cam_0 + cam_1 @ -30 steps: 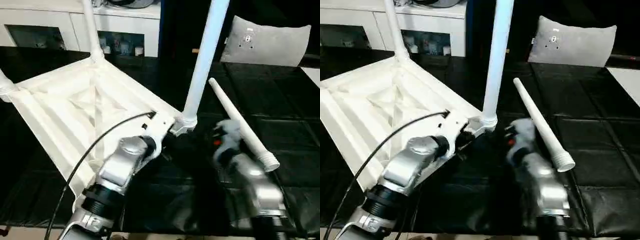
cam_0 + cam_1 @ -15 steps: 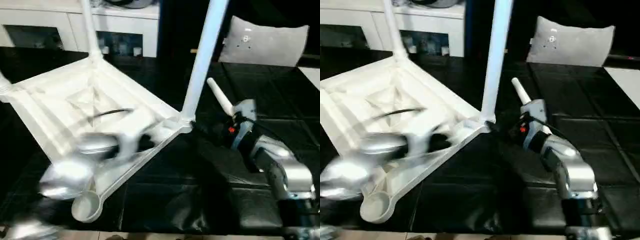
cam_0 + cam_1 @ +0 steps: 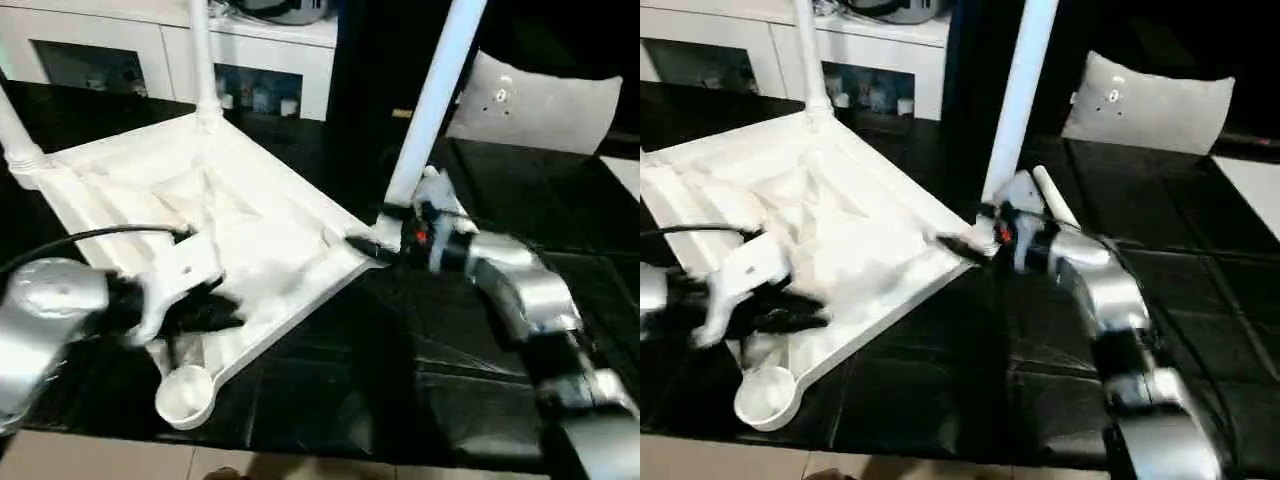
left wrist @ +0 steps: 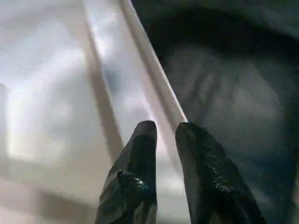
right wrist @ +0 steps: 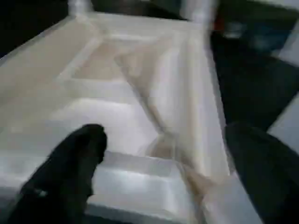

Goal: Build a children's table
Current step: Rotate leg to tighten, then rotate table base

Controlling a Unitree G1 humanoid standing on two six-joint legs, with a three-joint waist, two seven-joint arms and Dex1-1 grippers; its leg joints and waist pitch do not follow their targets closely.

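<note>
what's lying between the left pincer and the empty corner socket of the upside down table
Nothing separate: in the left eye view the left pincer hovers over the tabletop's ribbed underside, and just that white plastic runs on to the empty socket.

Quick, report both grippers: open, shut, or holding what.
Left gripper: nearly closed, holding nothing, over the table top's underside.
Right gripper: wide open, empty, at the top's corner by an upright leg.

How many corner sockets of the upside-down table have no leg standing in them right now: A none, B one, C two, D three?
B: legs stand in three corners of the table, and the near corner socket sits empty, with the fourth leg lying loose on the black surface.
</note>
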